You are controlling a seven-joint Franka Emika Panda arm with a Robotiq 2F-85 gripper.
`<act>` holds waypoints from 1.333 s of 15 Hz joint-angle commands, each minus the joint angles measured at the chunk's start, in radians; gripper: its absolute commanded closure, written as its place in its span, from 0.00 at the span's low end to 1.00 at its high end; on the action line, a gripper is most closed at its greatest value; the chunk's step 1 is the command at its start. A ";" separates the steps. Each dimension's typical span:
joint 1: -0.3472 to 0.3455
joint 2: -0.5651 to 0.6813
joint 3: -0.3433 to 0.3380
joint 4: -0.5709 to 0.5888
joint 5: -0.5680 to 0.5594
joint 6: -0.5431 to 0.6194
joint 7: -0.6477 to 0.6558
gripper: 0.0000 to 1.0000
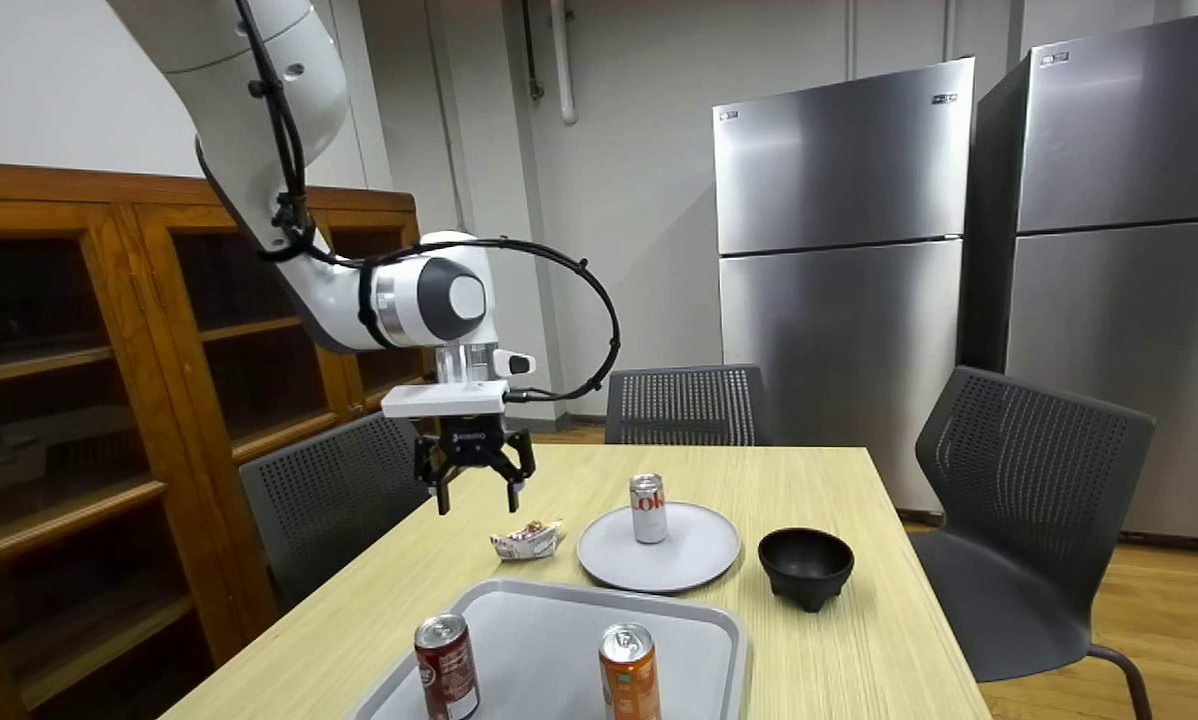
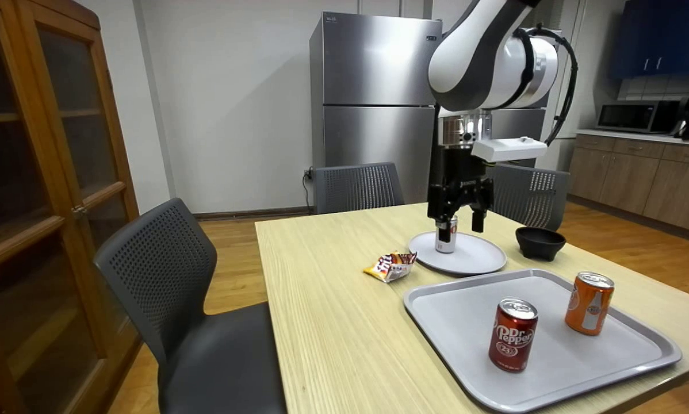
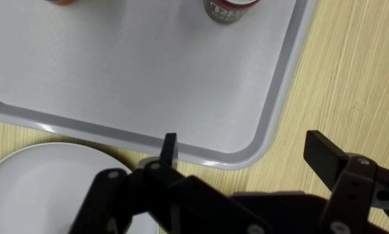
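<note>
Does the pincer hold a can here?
No, the pincer hangs open above the table with nothing in its grip.

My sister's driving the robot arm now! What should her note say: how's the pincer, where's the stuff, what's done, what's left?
Pincer: open, empty, above the table.
Where: the Dr Pepper can and orange can stand on the gray tray. The silver Coke can stands on the round plate. The snack bag lies beside that plate; the black bowl sits on its other side.
Done: all three cans stand upright.
Left: a grasp, it seems; nothing is held, and the snack bag looks nearest, untouched.
</note>
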 commanded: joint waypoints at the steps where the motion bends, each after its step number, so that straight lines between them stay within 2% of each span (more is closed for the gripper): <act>1: -0.002 -0.001 0.002 0.002 -0.001 -0.003 0.001 0.00; 9: -0.003 0.020 0.001 0.025 -0.001 -0.003 0.001 0.00; 20: 0.030 -0.014 -0.011 -0.158 -0.090 0.223 0.076 0.00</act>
